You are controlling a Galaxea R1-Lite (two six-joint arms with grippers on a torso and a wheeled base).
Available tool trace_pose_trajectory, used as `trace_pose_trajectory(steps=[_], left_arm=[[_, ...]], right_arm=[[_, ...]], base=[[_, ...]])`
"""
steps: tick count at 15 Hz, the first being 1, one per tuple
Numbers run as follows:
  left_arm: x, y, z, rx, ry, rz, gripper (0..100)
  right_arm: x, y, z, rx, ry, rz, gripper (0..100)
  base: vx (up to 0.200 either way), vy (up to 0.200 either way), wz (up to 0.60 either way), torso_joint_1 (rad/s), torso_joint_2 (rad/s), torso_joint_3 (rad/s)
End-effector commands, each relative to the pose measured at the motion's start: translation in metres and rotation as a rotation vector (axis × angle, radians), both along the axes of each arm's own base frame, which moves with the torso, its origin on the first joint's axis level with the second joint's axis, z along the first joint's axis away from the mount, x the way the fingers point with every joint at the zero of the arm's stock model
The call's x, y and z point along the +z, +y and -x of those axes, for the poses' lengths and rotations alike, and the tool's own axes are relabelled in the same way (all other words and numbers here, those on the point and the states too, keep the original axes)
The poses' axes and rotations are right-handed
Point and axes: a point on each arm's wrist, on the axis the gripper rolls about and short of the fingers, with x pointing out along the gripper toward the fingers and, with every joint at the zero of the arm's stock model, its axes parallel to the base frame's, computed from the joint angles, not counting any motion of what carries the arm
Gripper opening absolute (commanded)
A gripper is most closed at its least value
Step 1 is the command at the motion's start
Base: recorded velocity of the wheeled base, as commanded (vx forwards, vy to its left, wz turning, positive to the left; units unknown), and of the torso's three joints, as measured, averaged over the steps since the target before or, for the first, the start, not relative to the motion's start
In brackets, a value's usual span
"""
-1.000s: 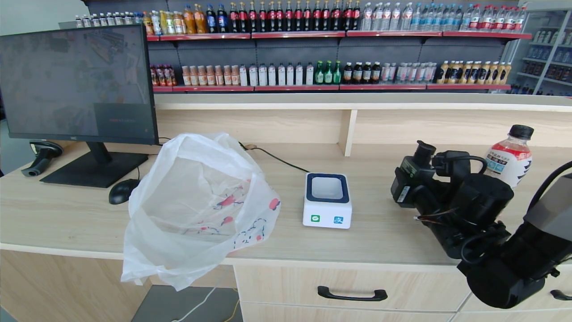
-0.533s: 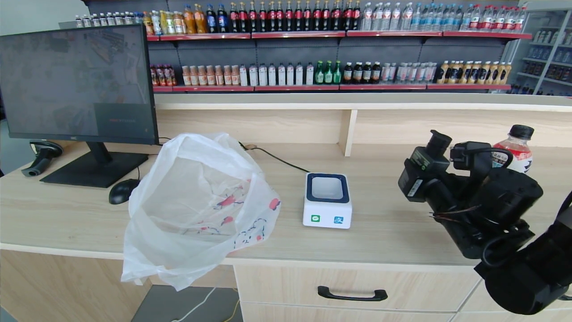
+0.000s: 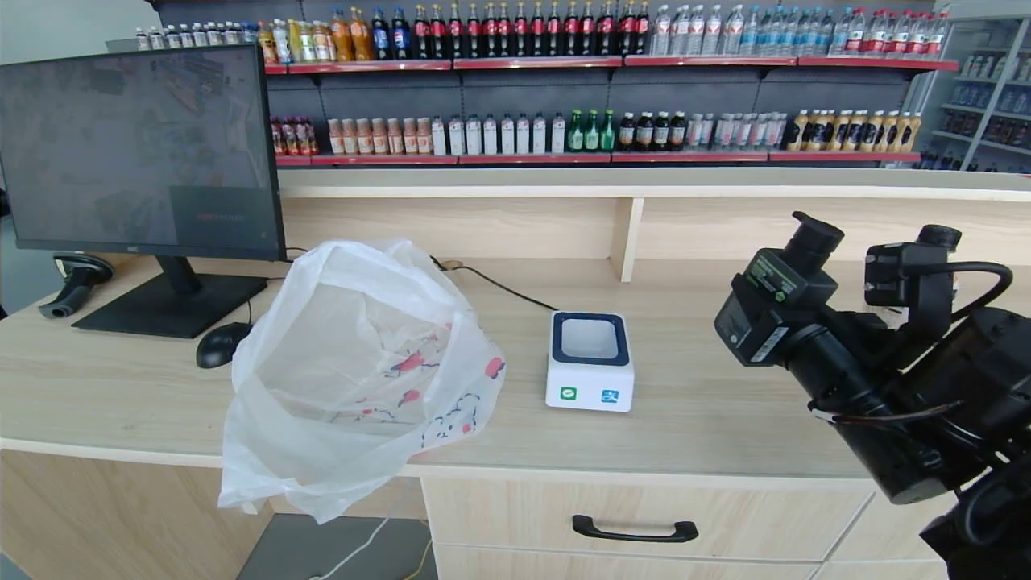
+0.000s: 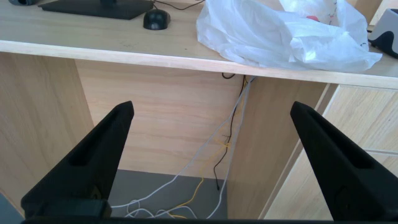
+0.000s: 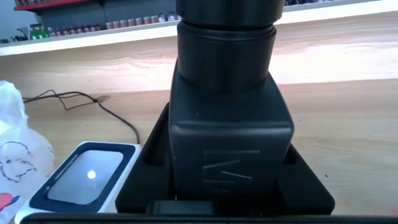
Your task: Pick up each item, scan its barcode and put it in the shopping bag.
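My left gripper [image 4: 211, 109] hangs below the counter's [image 3: 709, 419] front edge, spread wide and holding nothing. My right gripper [image 3: 781, 294] is partly closed on something black; it sits above the right end of the counter. Just past it shows the round black cap of the bottle [image 3: 940, 236], at the far right near the back wall and well apart from the scanner [image 3: 590, 362]. My arm hides the rest of the bottle. From the cap I take it for a plastic drink bottle. If full, it should be moderately heavy, with smooth, rather slippery walls that give under a hard squeeze. I would grip it round the middle of the body, below the shoulder, firmly but without crushing, and leave the barcode uncovered. The cap is too small and too high to hold it steady. The scanner is a white, round-cornered box whose glossy window, framed in dark blue, faces up. The shopping bag [image 3: 362, 379] is thin, limp, translucent white film with red and dark print. Its mouth gapes and one side droops over the counter's front edge, so I expect it to sag if nudged. The counter is pale, matte wood grain.
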Motion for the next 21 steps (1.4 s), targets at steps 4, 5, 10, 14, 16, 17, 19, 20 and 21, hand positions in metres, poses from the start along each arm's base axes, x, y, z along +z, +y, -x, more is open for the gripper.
trace_pose_trajectory(steps=[4,5,10,14,16,17,19,20,21], left_arm=[[0.0,0.0,0.0,0.0,-0.001,0.0,100],[0.0,0.0,0.0,0.0,-0.001,0.0,100],[0.0,0.0,0.0,0.0,-0.001,0.0,100],[0.0,0.0,0.0,0.0,-0.001,0.0,100],[0.0,0.0,0.0,0.0,-0.001,0.0,100],[0.0,0.0,0.0,0.0,-0.001,0.0,100],[0.0,0.0,0.0,0.0,-0.001,0.0,100],[0.0,0.0,0.0,0.0,-0.001,0.0,100],[0.0,0.0,0.0,0.0,-0.001,0.0,100]], right_arm=[[0.007,0.033,0.043,0.198,-0.019,0.001,0],[0.009,0.04,0.052,0.246,-0.024,-0.003,0],[0.007,0.055,0.083,0.411,0.013,-0.093,0],[0.009,0.072,0.097,0.633,0.018,-0.122,0],[0.01,0.074,0.098,0.765,0.021,-0.132,0],[0.012,0.074,0.1,0.826,0.031,-0.158,0],[0.019,0.077,0.1,0.918,0.025,-0.204,0],[0.022,0.079,0.099,0.946,0.029,-0.235,0],[0.028,0.082,0.097,0.97,0.03,-0.282,0]], base=[[0.0,0.0,0.0,0.0,0.0,0.0],[0.0,0.0,0.0,0.0,0.0,0.0],[0.0,0.0,0.0,0.0,0.0,0.0],[0.0,0.0,0.0,0.0,0.0,0.0],[0.0,0.0,0.0,0.0,0.0,0.0],[0.0,0.0,0.0,0.0,0.0,0.0],[0.0,0.0,0.0,0.0,0.0,0.0],[0.0,0.0,0.0,0.0,0.0,0.0],[0.0,0.0,0.0,0.0,0.0,0.0]])
